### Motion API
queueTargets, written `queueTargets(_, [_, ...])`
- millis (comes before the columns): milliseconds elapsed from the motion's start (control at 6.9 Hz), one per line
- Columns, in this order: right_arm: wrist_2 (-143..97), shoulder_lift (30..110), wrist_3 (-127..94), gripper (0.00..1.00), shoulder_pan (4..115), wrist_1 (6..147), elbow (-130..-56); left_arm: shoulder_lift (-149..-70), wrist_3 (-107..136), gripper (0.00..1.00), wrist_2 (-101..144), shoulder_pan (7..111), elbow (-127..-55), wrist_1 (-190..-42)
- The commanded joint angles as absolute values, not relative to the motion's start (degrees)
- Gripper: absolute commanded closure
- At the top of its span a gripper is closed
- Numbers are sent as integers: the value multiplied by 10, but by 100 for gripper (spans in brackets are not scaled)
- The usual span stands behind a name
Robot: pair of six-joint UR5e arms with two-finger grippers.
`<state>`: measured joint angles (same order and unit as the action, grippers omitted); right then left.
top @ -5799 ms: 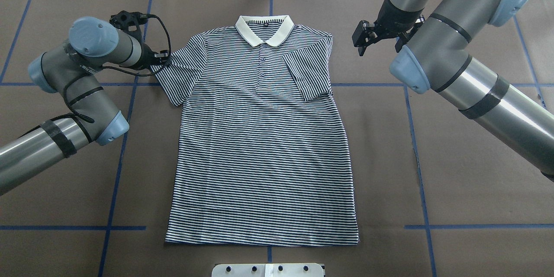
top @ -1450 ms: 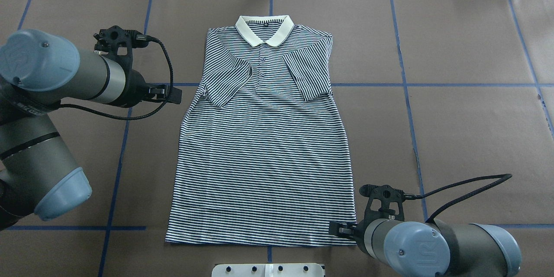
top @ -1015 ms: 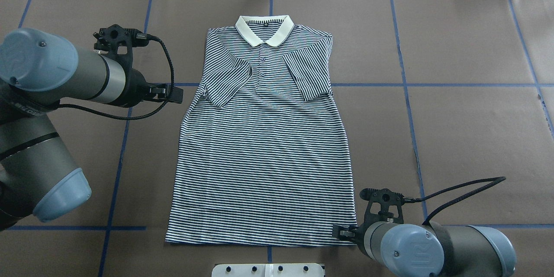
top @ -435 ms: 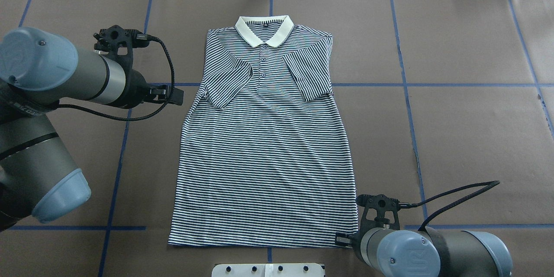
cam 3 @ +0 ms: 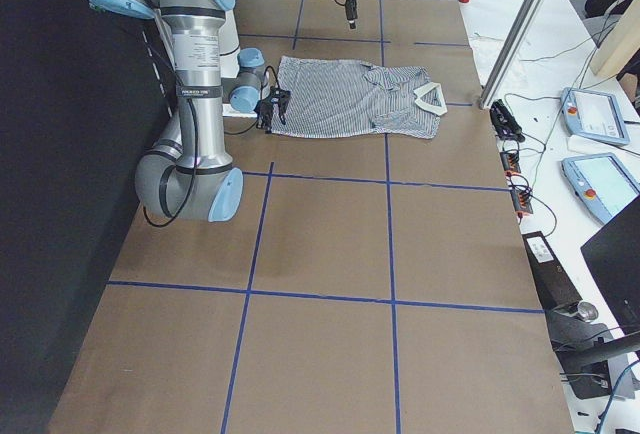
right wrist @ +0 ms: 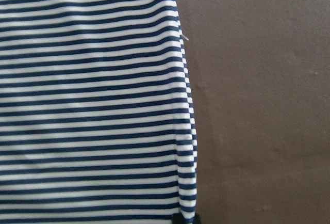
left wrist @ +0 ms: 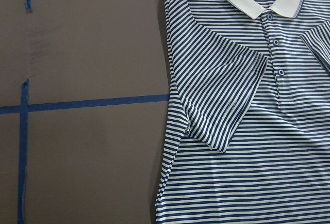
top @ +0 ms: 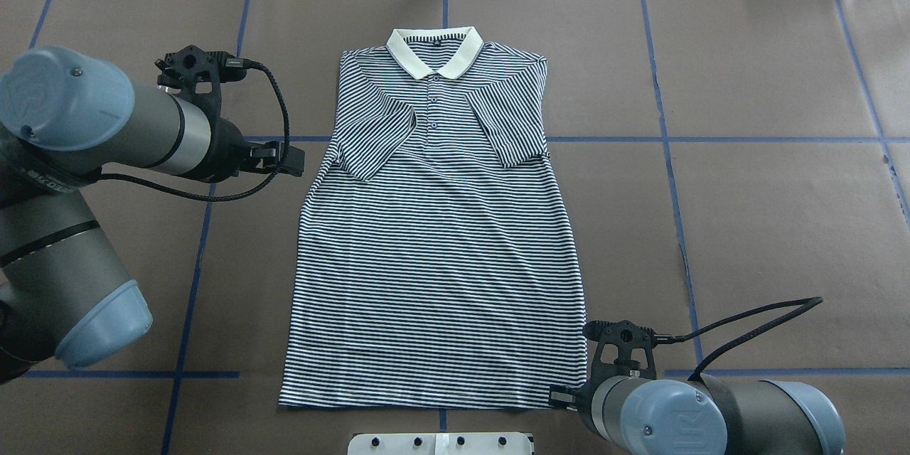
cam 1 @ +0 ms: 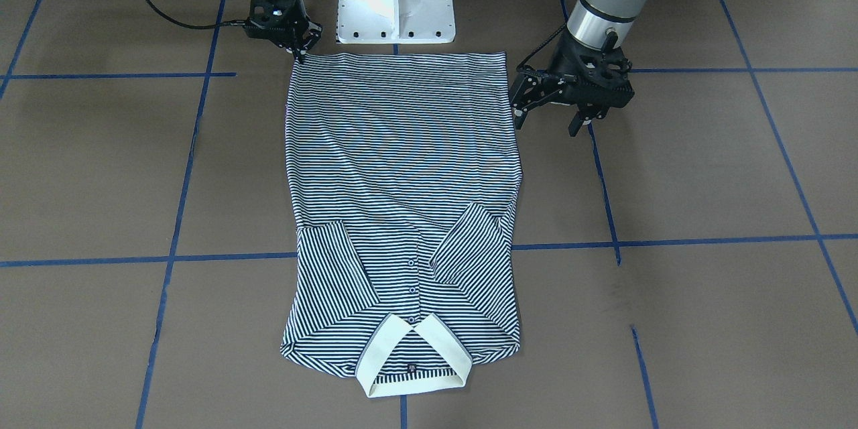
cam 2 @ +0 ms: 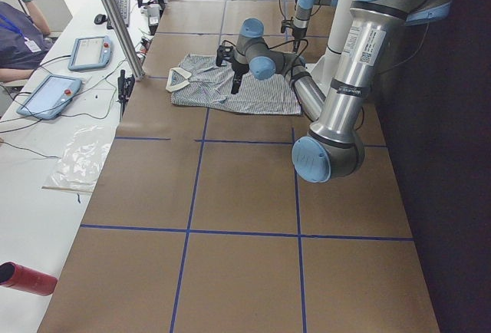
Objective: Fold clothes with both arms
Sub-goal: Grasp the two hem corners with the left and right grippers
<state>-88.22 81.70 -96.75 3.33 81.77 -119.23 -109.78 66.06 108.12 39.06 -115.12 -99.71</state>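
The striped polo shirt (top: 434,242) lies flat on the brown table, its cream collar (top: 434,50) at the far side and both sleeves folded in over the chest. My right gripper (top: 561,397) is low at the near right hem corner, and in the front-facing view (cam 1: 299,55) its fingers are pinched together on that corner. The right wrist view shows the shirt's side edge (right wrist: 183,105). My left gripper (cam 1: 546,119) is open and empty, hovering just off the shirt's left side below the folded sleeve (left wrist: 227,105); it also shows in the overhead view (top: 291,158).
The white pedestal base (cam 1: 395,0) stands just behind the hem. Blue tape lines (top: 711,139) cross the brown table cover. An operator (cam 2: 15,34) and tablets (cam 2: 92,51) are at a side desk beyond the far edge.
My right gripper has moved down to the hem corner and closed on it. The near hem has shifted slightly to the right. My left arm has moved up.
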Motion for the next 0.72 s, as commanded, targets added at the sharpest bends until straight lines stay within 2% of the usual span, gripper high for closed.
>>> queueTargets(0, [-883, 823, -962, 100, 42, 817, -1219, -1068, 838, 0, 1069, 303, -1177, -987])
queueTargets(580, [-897, 817, -961, 100, 65, 817, -1232, -1038, 1052, 2, 929, 96, -1209, -900])
